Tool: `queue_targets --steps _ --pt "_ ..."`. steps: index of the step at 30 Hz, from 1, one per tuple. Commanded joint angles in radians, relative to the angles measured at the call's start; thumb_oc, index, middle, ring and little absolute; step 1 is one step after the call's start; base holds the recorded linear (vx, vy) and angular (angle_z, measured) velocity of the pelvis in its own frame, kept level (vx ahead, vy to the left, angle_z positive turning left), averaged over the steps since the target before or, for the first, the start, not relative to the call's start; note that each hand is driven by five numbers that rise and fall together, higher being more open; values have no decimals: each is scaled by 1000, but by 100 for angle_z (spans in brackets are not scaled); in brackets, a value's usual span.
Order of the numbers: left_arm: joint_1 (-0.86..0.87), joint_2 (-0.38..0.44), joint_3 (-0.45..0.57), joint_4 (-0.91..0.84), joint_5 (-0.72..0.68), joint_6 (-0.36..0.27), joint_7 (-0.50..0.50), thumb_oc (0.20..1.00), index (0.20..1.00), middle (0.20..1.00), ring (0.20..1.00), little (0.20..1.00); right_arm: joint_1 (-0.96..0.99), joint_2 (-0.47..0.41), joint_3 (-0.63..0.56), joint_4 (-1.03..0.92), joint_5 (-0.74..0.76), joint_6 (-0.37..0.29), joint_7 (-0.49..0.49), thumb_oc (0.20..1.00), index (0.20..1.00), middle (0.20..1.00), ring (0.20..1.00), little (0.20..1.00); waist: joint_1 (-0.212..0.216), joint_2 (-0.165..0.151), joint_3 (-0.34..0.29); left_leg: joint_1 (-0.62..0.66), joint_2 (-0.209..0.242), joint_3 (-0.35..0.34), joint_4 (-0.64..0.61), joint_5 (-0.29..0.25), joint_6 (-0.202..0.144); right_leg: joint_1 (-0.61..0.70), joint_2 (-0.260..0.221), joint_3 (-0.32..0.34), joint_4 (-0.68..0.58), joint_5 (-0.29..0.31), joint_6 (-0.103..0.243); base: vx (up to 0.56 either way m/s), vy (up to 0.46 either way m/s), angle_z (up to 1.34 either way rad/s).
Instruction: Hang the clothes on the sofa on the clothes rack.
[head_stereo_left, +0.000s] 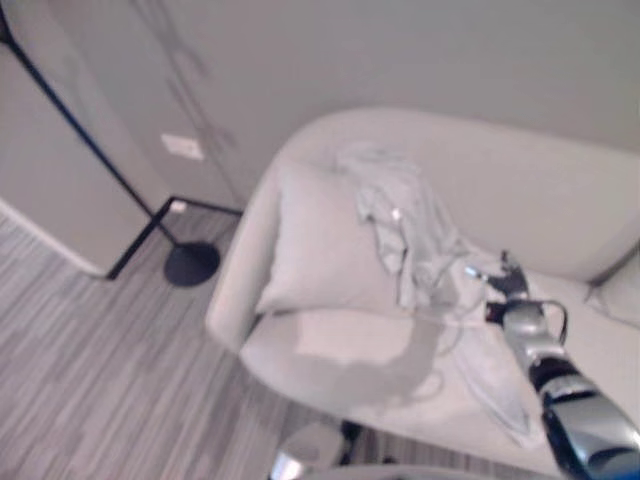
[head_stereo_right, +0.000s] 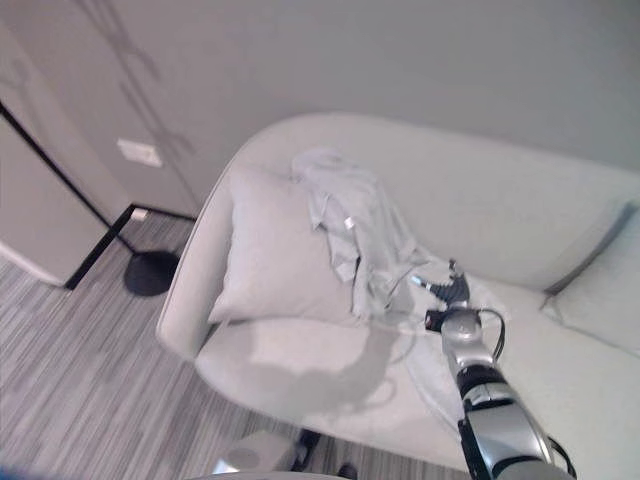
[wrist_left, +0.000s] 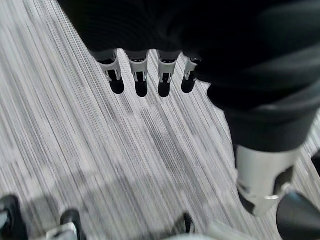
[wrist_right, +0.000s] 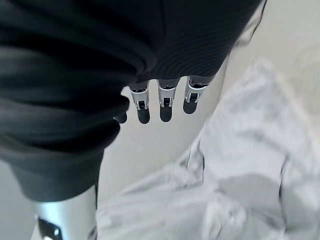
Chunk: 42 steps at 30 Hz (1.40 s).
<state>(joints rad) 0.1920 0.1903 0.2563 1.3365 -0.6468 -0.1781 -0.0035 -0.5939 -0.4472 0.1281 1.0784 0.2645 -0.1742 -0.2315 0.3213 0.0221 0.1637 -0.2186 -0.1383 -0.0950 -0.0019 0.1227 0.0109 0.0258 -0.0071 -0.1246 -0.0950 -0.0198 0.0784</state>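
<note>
Clothes (head_stereo_left: 405, 225) lie draped over your sofa (head_stereo_left: 560, 190), against the cushion (head_stereo_left: 320, 245) at about 12 o'clock. Your right hand (head_stereo_left: 508, 283) hovers just beside them at 3 o'clock, fingers straight, holding nothing. Your left hand (wrist_left: 145, 80) hangs relaxed over the striped floor (wrist_left: 75, 135). Rack base (head_stereo_left: 190, 263) at 10 o'clock.

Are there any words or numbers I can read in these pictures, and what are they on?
No, none can be read. The white wall plate bears no legible marks. The pale shirt, the cushion and the sofa look plain. The right hand shows no print either.
</note>
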Motion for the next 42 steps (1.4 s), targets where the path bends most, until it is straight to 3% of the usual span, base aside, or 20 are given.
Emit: queue_targets --steps 1,7,12,20,23,24,25,27,33,42 --pt "-60 2 -73 11 11 -30 8 1000 1000 1000 1000 1000 -90 -87 3 -41 89 -60 -15 1000 1000 1000 1000 1000 41 39 52 7 -54 6 -12 -23 19 -101 66 2 45 56 -35 -129 49 16" --pt "-69 -29 -195 -23 -24 -43 -5 1000 1000 1000 1000 1000 -256 -94 48 32 280 -69 57 1000 1000 1000 1000 1000 79 64 110 -107 -64 4 13 1 10 -211 57 3 80 66 -30 -45 55 -1" --pt "-80 -45 -279 -72 -38 -55 3 1000 1000 1000 1000 1000 -343 -76 110 63 276 -69 39 1000 1000 1000 1000 1000 106 72 151 -147 -72 0 38 1 8 -242 53 -8 89 65 -31 -18 17 -1" --pt "-107 -66 -377 -90 -32 -53 18 1000 1000 1000 1000 1000 -390 16 197 72 301 -50 66 1000 1000 1000 1000 1000 130 49 210 -185 -78 -9 105 -27 16 -250 51 -21 107 52 -28 -12 -11 8" --pt "-114 -81 -425 -114 -22 -53 11 1000 1000 1000 1000 1000 -395 38 283 126 229 -3 100 1000 1000 1000 1000 1000 139 35 214 -181 -83 -20 116 -32 20 -239 53 -30 103 54 -26 12 -18 11" --pt "-114 -81 -425 -114 -22 -53 11 1000 1000 1000 1000 1000 -395 38 283 127 229 -3 100 677 677 677 677 677 138 35 214 -181 -83 -20 116 -32 20 -239 53 -30 103 54 -26 0 0 0" --pt "-118 -83 -434 -120 -21 -51 9 1000 1000 1000 1000 1000 -402 44 298 157 205 17 110 200 200 200 200 200 142 33 214 -179 -84 -24 117 -33 21 -236 53 -34 100 56 -25 3 -7 4" --pt "-121 -82 -461 -140 -11 -57 15 1000 1000 1000 1000 1000 -418 50 337 194 143 35 101 200 200 200 200 200 150 29 212 -172 -87 -35 117 -34 23 -226 53 -40 91 57 -23 5 -6 2" --pt "-137 -89 -455 -103 -5 -58 44 1000 1000 1000 1000 1000 -402 79 289 215 183 33 68 200 200 200 200 200 154 20 209 -154 -87 -36 116 -40 24 -206 55 -37 82 60 -19 7 -9 3" --pt "-162 -93 -403 -55 8 -61 63 1000 1000 1000 1000 1000 -270 124 176 124 337 -9 43 200 200 200 200 200 107 -13 179 -105 -70 2 139 -67 19 -152 60 -5 68 61 -19 11 0 -6"
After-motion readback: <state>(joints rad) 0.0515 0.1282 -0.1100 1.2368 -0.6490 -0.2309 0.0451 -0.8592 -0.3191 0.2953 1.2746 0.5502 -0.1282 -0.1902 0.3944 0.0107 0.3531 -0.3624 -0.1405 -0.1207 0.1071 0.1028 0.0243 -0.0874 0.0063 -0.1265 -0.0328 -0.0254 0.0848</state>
